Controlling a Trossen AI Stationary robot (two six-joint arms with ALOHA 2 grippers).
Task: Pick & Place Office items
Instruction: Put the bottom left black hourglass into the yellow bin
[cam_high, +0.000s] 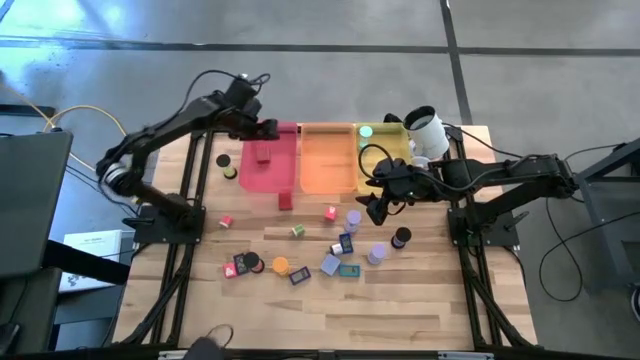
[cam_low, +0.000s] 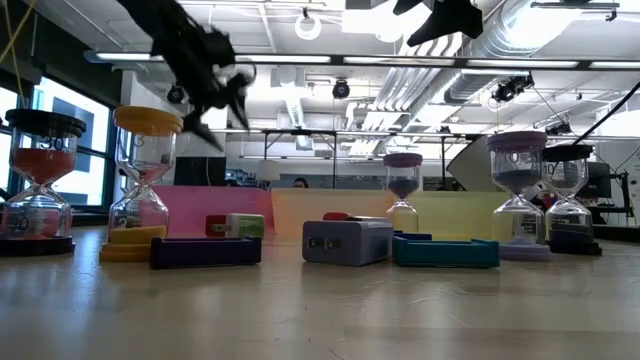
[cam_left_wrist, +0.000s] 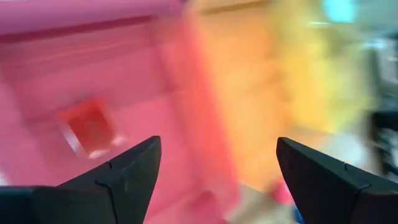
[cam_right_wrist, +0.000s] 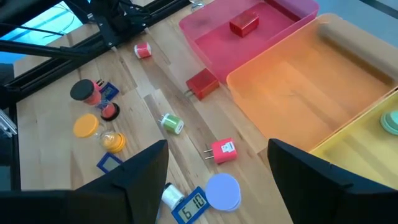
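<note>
We see three trays: pink tray (cam_high: 262, 172), orange tray (cam_high: 326, 160), yellow tray (cam_high: 385, 150). Red block (cam_high: 263, 154) sits in the pink one; teal disc (cam_high: 366, 131) in the yellow one. Another red block (cam_right_wrist: 202, 84) on the light striped wood table (cam_high: 400, 310). Red charger plug (cam_right_wrist: 224, 151), green-white charger plug, lavender disc (cam_right_wrist: 222, 190), blue-framed digital clock (cam_right_wrist: 189, 205). Black and orange hourglasses (cam_right_wrist: 87, 109). Arms black. White cup (cam_high: 425, 133).

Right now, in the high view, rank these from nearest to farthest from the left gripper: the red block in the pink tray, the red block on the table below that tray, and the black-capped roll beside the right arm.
From the left gripper:
1. Red block in the pink tray, just below the gripper.
2. Red block on the table, past the tray's near edge.
3. Black-capped roll, far across, near the right arm's base.
</note>
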